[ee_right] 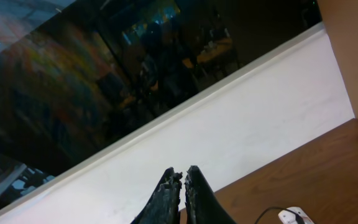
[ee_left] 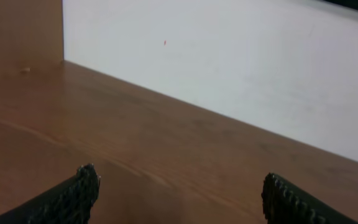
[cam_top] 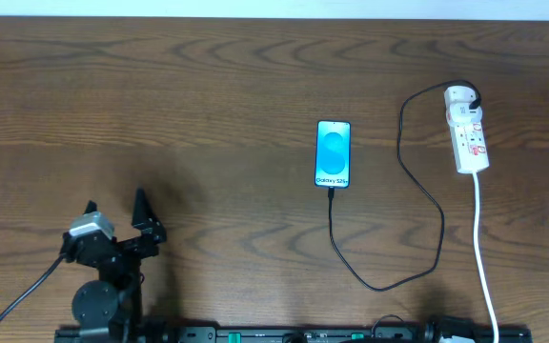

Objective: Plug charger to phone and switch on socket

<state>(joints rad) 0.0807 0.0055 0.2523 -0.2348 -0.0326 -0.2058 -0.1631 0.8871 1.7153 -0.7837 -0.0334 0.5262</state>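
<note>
The phone [cam_top: 334, 153] lies flat mid-table with its blue-teal screen lit. The charger cable [cam_top: 389, 283] has its tip at the phone's bottom edge and seems plugged in. It loops toward the front, then back up to a plug on the socket strip [cam_top: 471, 135] at the right. The strip's end [ee_right: 294, 216] and a bit of cable [ee_right: 267, 213] show in the right wrist view. My left gripper [cam_top: 115, 202] [ee_left: 179, 180] is open and empty at the front left, far from the phone. My right gripper [ee_right: 183, 171] is shut and empty, raised and pointing at the wall.
The strip's white cord [cam_top: 484, 257] runs from the strip to the table's front edge. A white wall [ee_left: 229, 68] borders the table's far side. A dark window [ee_right: 104, 74] is above it. A black rail [cam_top: 284, 334] runs along the front edge.
</note>
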